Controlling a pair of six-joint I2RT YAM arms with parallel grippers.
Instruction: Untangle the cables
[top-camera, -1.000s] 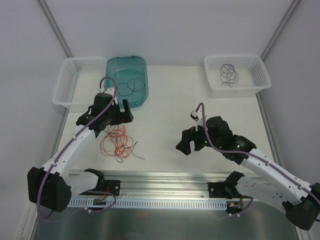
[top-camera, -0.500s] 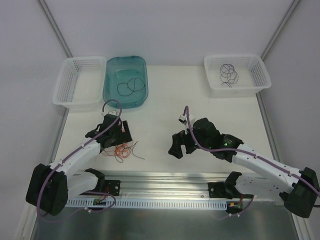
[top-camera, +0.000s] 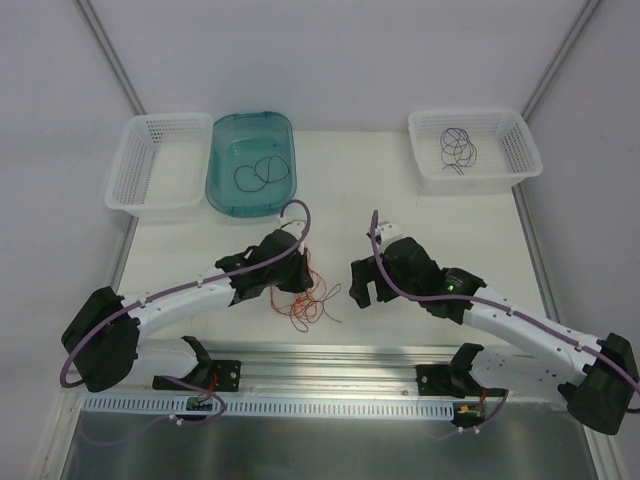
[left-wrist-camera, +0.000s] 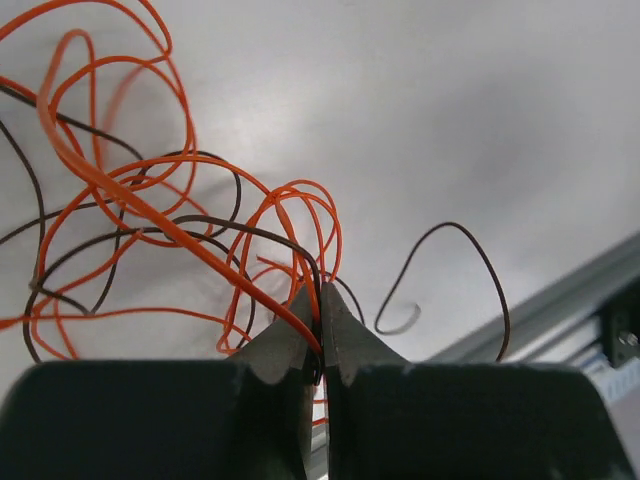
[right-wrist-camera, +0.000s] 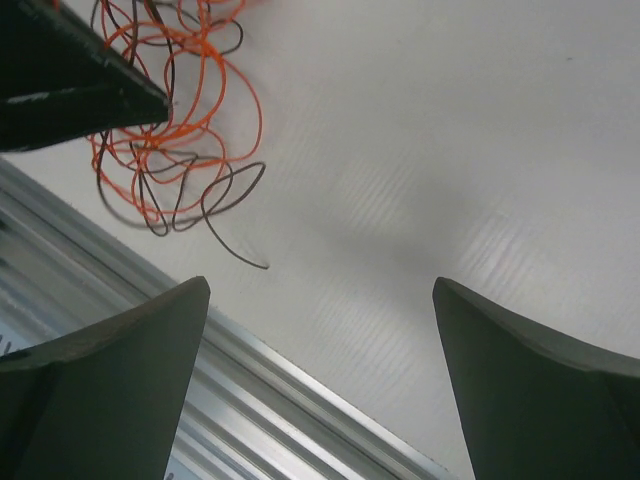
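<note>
The cables are a tangle of orange (left-wrist-camera: 150, 215) and dark (left-wrist-camera: 470, 240) hair-thin strands lying on the table (top-camera: 420, 215) at centre front (top-camera: 306, 303). My left gripper (top-camera: 298, 283) (left-wrist-camera: 320, 290) is shut on an orange strand and a dark strand at the tangle's edge. My right gripper (top-camera: 362, 292) (right-wrist-camera: 320, 285) hangs open just right of the tangle (right-wrist-camera: 170, 130), with nothing between its fingers. A black cable (top-camera: 258, 172) lies in the teal tray (top-camera: 222, 190). A dark purple one (top-camera: 458, 147) lies in the right white basket (top-camera: 522, 150).
A white basket (top-camera: 135, 190) stands at the back left beside the teal tray. An aluminium rail (top-camera: 330, 360) (right-wrist-camera: 300, 390) runs along the table's near edge, close under both grippers. The left gripper's black finger (right-wrist-camera: 80, 90) shows in the right wrist view.
My left gripper has shut on strands of the tangle, which has shifted rightward toward the table's centre. The right gripper stayed open and has barely moved.
</note>
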